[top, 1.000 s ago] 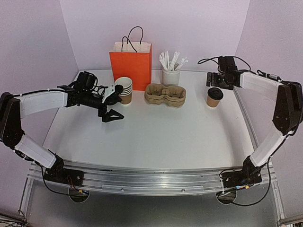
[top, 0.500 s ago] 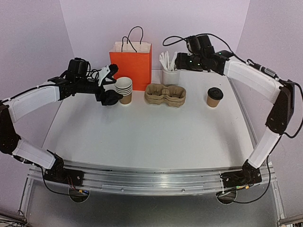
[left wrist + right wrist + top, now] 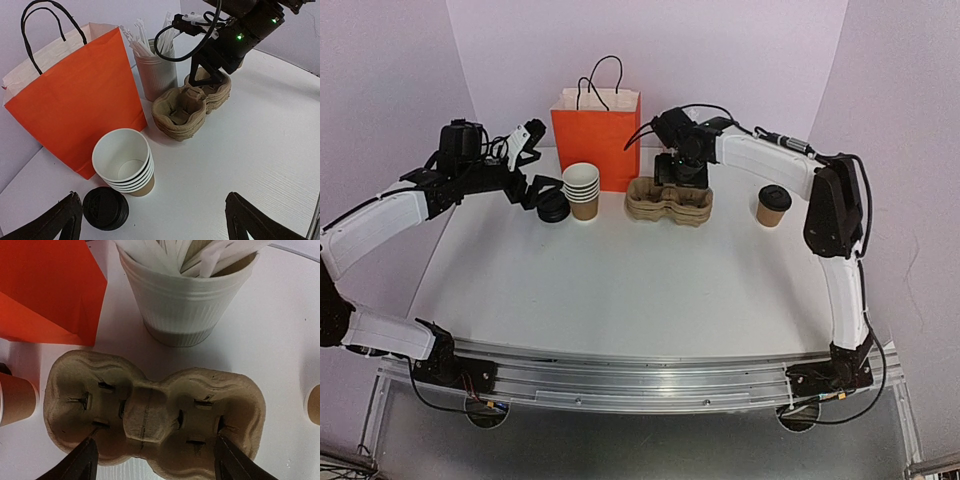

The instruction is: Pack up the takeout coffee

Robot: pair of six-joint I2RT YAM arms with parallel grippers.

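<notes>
The takeout coffee [image 3: 773,205], a brown paper cup with a black dome lid, stands upright at the back right of the table, with no gripper near it. A brown sliver at the right edge of the right wrist view may be this cup. My right gripper [image 3: 680,176] [image 3: 156,462] hovers open just over the stack of pulp cup carriers [image 3: 669,200] [image 3: 155,410], one finger above each end of the stack, holding nothing. My left gripper [image 3: 532,165] [image 3: 155,225] is wide open and empty above the black lids [image 3: 105,207].
An orange paper bag [image 3: 597,135] [image 3: 75,95] stands at the back. In front of it are a stack of lidless cups [image 3: 583,190] [image 3: 125,160] and black lids [image 3: 553,207]. A white cup of straws [image 3: 157,70] [image 3: 187,295] stands behind the carriers.
My right arm swung left from the back right corner, past the straw cup, down over the carrier stack. My left arm rose and drew back left, above the lids.
</notes>
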